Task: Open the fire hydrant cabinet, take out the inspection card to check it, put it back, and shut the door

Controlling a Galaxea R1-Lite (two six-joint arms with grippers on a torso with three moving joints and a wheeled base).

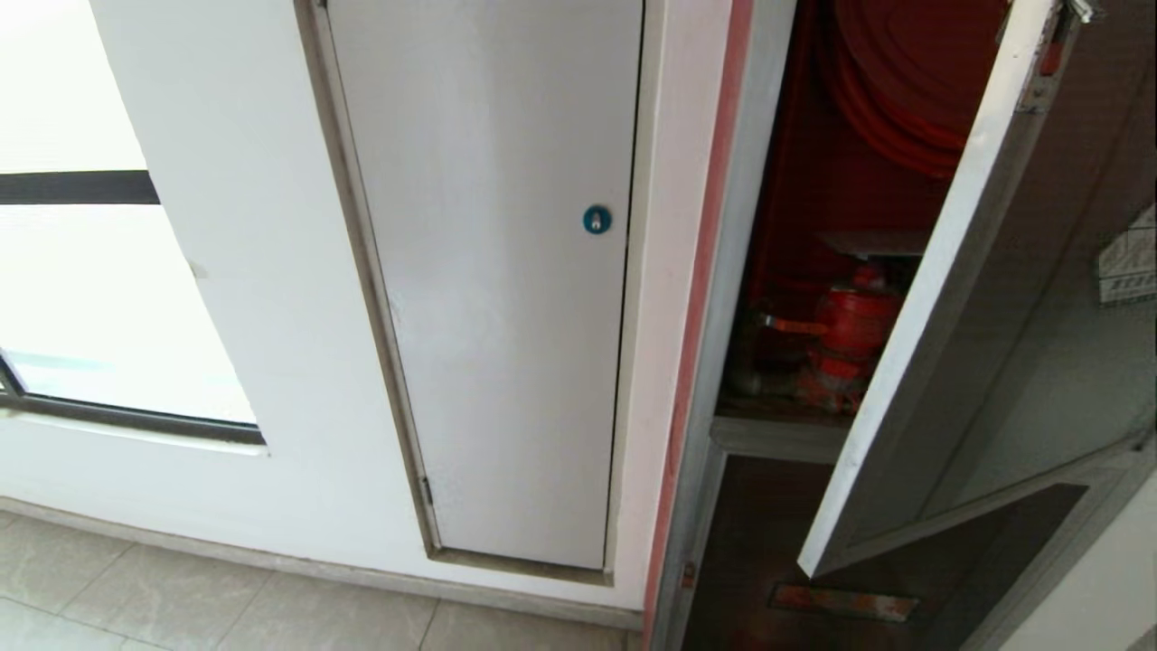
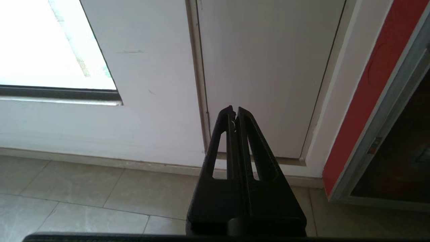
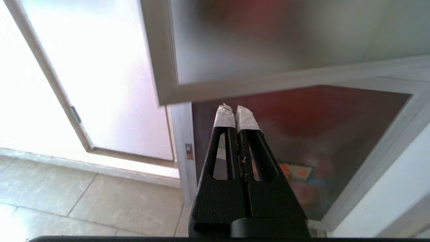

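The fire hydrant cabinet (image 1: pixel 813 208) stands open at the right, and its red interior shows a red hose reel (image 1: pixel 904 81) and a red valve (image 1: pixel 850 334). The door (image 1: pixel 1039 316), dark glass in a silver frame, is swung partway out toward me, with its latch (image 1: pixel 1048 54) near the top. A white gridded sheet, the inspection card (image 1: pixel 1130 262), shows through the glass at the right edge. Neither arm is in the head view. My left gripper (image 2: pixel 235 109) is shut and empty, facing the grey-white panel. My right gripper (image 3: pixel 234 108) is shut and empty, just below the door's lower corner (image 3: pixel 168 90).
A grey-white panel (image 1: pixel 506 271) with a round blue lock (image 1: pixel 597 220) fills the wall left of the cabinet. Below the cabinet is a smaller glass door (image 1: pixel 759 533) with a red label (image 1: pixel 841 601). A bright window (image 1: pixel 90 298) is at far left, above the tiled floor (image 1: pixel 181 597).
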